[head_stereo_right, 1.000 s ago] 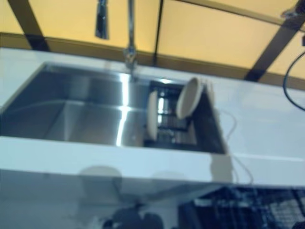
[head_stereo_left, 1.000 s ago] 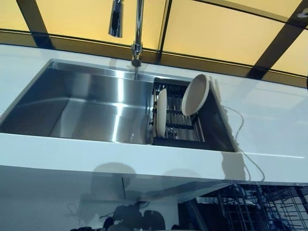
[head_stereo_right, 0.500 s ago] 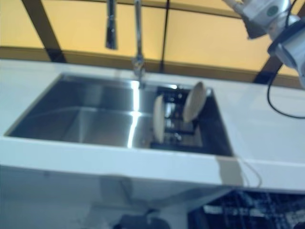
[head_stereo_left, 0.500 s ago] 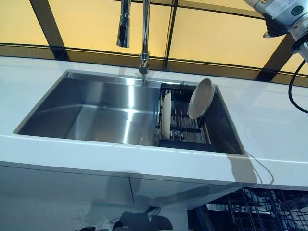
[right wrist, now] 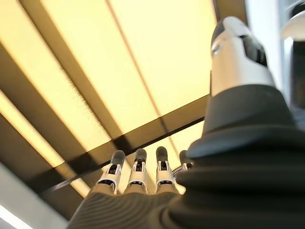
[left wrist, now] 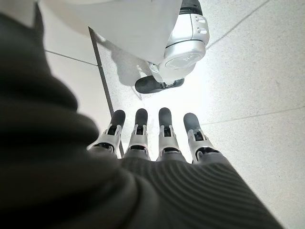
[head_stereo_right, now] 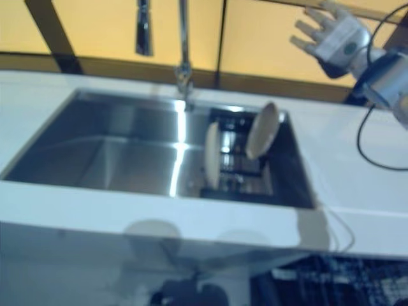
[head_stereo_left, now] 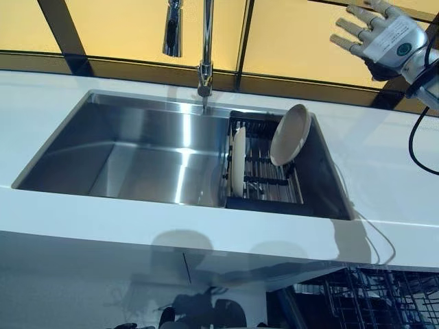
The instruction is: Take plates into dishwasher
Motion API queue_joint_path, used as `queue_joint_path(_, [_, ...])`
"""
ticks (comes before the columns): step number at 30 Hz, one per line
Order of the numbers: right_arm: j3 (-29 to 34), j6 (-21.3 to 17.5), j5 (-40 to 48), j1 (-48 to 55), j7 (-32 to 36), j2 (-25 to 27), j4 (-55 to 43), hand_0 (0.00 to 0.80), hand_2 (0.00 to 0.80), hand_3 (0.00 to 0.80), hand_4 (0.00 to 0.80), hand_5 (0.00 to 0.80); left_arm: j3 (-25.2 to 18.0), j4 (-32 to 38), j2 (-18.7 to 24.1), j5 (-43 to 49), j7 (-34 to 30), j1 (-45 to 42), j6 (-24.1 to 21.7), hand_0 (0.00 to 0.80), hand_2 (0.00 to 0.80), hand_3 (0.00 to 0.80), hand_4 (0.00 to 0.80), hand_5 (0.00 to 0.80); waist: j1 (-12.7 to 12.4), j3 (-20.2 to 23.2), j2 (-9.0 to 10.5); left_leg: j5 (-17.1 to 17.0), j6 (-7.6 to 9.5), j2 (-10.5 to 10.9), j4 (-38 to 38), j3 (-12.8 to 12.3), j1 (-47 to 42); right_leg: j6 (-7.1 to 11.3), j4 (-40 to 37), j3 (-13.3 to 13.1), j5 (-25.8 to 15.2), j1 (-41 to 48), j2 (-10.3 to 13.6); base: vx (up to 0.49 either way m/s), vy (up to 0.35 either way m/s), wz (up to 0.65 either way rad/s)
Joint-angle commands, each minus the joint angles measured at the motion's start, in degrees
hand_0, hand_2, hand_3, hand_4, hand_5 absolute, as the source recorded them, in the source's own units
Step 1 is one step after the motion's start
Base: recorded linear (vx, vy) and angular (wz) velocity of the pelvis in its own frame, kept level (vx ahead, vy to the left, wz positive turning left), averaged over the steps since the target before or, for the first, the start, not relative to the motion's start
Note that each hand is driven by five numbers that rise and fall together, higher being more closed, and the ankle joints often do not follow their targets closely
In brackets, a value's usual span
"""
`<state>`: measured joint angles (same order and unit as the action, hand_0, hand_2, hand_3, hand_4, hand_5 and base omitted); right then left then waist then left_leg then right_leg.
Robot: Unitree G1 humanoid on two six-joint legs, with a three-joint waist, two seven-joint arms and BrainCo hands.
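Observation:
Two cream plates stand in a dark wire rack [head_stereo_left: 264,188] at the right end of the steel sink [head_stereo_left: 130,147]. One plate [head_stereo_left: 238,162] stands on edge at the rack's left. The other plate [head_stereo_left: 289,135] leans against the sink's right wall. My right hand [head_stereo_left: 378,35] is raised high at the upper right, above and to the right of the plates, open with its fingers spread and holding nothing. My left hand [left wrist: 152,138] hangs down over the floor in its wrist view, fingers straight and empty.
A tall faucet [head_stereo_left: 204,48] rises behind the sink's middle. White countertop [head_stereo_left: 398,178] surrounds the sink. The dishwasher's wire rack [head_stereo_left: 370,301] shows below the counter at the lower right. A yellow window runs along the back.
My right hand has come further into view at the upper right and now shows its spread fingers. The camera has shifted; the plates stay in the rack.

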<state>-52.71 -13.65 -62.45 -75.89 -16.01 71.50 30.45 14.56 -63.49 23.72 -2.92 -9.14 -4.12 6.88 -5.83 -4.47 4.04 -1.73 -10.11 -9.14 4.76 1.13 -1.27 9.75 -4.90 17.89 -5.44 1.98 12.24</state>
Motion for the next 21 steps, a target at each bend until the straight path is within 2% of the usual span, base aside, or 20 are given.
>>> queue_joint_path(1, [-0.27, 0.92, -0.05, -3.06, -0.48, 4.1, 0.85, 0.0, 0.0, 0.0, 0.0, 0.0, 2.63, -0.94, 2.4, 2.98, -0.34, 2.7, -1.01, 0.0, 0.0, 0.0, 0.0, 0.0, -1.46, -1.77, 0.55, -0.82, 3.46, 1.05, 0.24, -0.99, 0.41, 2.98, 0.58, -1.39, -0.06, 1.86, 2.62, 0.0, 0.0, 0.0])
queue_joint_path(10, [3.05, 1.32, 1.27, 0.21, -0.59, 2.31, -0.23, 0.0, 0.0, 0.0, 0.0, 0.0, 3.28, -0.29, 2.36, 2.05, -0.64, 3.67, -0.57, 0.0, 0.0, 0.0, 0.0, 0.0, -1.1, -2.72, -0.4, -1.05, 3.4, 1.09, 0.24, -1.07, 1.07, 2.78, 0.36, -1.8, 0.15, 1.53, 2.56, 0.0, 0.0, 0.0])
queue_joint_path(21, [3.49, 3.38, 2.73, -0.41, -0.92, 0.63, 0.04, 0.0, 0.0, 0.0, 0.0, 0.0, 2.99, -0.33, 2.2, 1.02, -0.84, 3.72, -0.06, 0.0, 0.0, 0.0, 0.0, 0.0, -1.57, -3.78, -1.37, -1.47, 3.27, 1.28, 0.24, -0.48, 2.13, 2.41, 0.15, -1.72, 0.51, 1.39, 2.54, 0.0, 0.0, 0.0])
